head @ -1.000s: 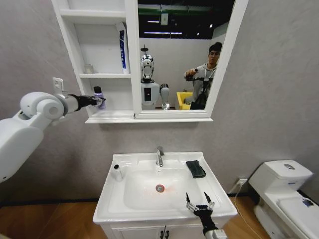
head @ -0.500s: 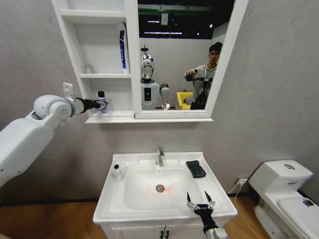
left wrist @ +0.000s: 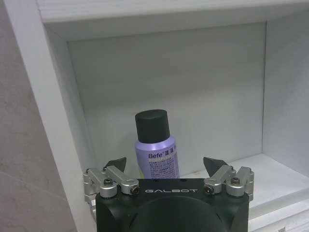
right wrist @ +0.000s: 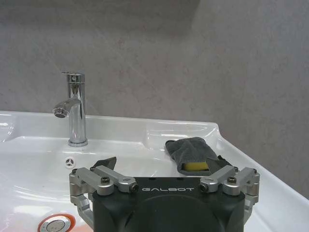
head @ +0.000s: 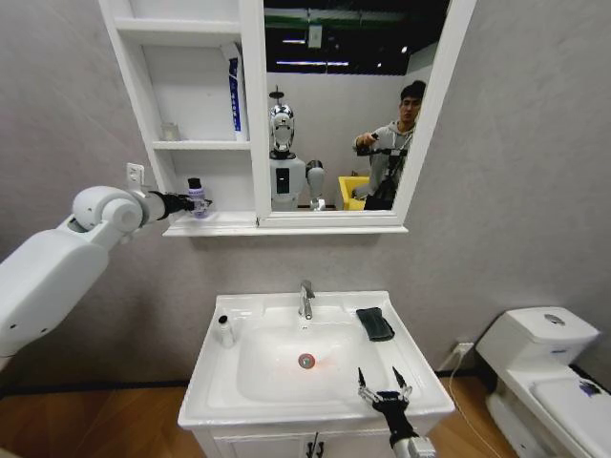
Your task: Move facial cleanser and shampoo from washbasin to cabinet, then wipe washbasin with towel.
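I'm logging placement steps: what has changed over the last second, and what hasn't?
The left claw carried the purple bottle further right and deeper into the cabinet bottom shelf, where it now stands; the fingers are open at its sides. Unchanged: the right claw open at the washbasin front rim, the towel beside the tap.

Glossy ceramic washbasin point(head: 215, 382), chrome tap point(head: 306, 299), cloth towel point(head: 375, 323)

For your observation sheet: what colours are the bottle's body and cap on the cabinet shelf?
The bottle has a lilac body and a black cap, clearest in the left wrist view.
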Controlling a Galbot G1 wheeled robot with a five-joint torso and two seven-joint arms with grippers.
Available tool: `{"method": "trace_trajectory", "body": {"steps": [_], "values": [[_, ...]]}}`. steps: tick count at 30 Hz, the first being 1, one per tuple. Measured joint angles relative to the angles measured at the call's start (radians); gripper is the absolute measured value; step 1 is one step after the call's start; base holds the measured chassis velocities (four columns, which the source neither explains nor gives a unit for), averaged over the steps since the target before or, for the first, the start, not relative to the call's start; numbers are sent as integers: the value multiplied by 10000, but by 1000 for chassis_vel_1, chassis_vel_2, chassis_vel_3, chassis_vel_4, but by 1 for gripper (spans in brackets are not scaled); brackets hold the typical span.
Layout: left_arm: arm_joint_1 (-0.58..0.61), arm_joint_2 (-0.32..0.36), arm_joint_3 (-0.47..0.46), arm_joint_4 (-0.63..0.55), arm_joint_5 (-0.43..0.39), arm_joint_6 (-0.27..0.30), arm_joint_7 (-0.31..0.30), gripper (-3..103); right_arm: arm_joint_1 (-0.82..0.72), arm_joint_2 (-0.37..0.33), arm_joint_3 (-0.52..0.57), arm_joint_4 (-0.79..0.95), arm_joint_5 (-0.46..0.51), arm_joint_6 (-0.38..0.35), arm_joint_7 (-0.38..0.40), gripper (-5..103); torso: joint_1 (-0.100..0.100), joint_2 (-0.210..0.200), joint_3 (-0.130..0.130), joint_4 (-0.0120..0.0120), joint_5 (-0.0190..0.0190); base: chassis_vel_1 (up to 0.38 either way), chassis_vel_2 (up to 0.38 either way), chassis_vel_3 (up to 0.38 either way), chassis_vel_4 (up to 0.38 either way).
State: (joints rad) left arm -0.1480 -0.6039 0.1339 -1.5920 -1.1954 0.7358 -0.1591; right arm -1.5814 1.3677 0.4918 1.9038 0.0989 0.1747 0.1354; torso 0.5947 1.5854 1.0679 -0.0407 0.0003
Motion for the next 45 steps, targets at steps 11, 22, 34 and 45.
{"method": "trace_trajectory", "body": {"steps": [11,22,34,45], "values": [[4014,2063,-3247,-4089,-1607,-29,-566,100,42,32,-124,66,-101,-26,-3,100,-3,1,-1,7,0,0,0,0,0],[7927,1566,-4661,-6299,67,-1855,-1094,100,-641,269,178,381,-186,266,28,100,-3,1,0,-4,-2,0,0,0,0],[12530,-2030,-4439,-4550,6164,-5436,-1423,100,-627,137,306,405,-28,316,76,100,-1,0,0,7,-2,0,0,0,0],[13157,-4092,-4120,-2551,7803,-5809,-455,100,-513,87,318,217,62,310,83,100,-1,1,0,6,0,0,0,0,0]]}}
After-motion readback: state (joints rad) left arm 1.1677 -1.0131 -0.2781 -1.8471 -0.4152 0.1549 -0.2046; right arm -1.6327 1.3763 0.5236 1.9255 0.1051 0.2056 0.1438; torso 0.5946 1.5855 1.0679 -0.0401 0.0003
